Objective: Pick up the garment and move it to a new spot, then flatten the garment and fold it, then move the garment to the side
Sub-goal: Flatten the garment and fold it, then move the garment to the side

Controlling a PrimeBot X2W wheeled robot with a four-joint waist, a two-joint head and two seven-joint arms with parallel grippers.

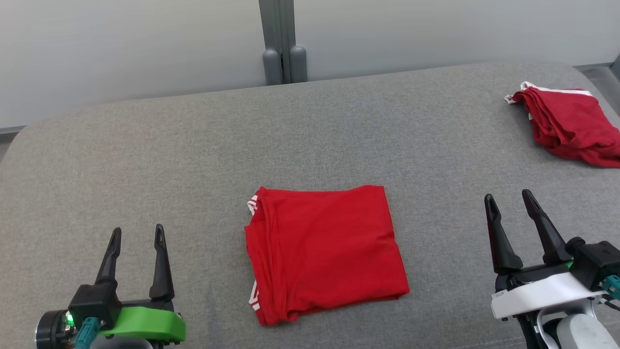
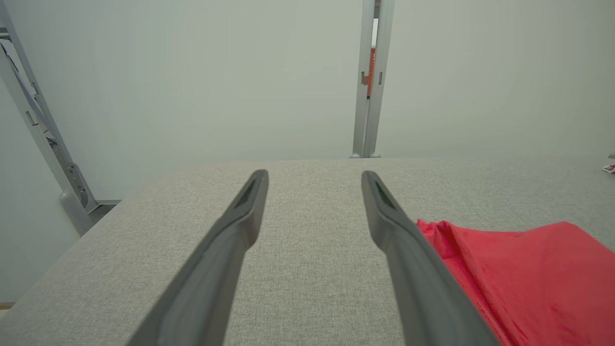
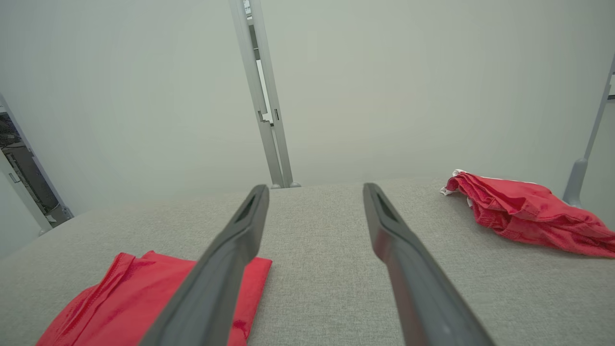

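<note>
Our red garment (image 1: 324, 252) lies folded in the middle of the grey surface (image 1: 145, 160). It sits between our left jaws and right jaws, both wide open and holding nothing. If we grab only the top layer, the fold may fall open. Another red pile (image 1: 571, 123) sits far right.

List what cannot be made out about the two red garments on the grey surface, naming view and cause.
Far garment: head view, the right picture edge cuts it off.
Folded garment: left wrist view, a finger and the picture edges hide most of it.
Right wrist view: another finger covers its middle.
</note>
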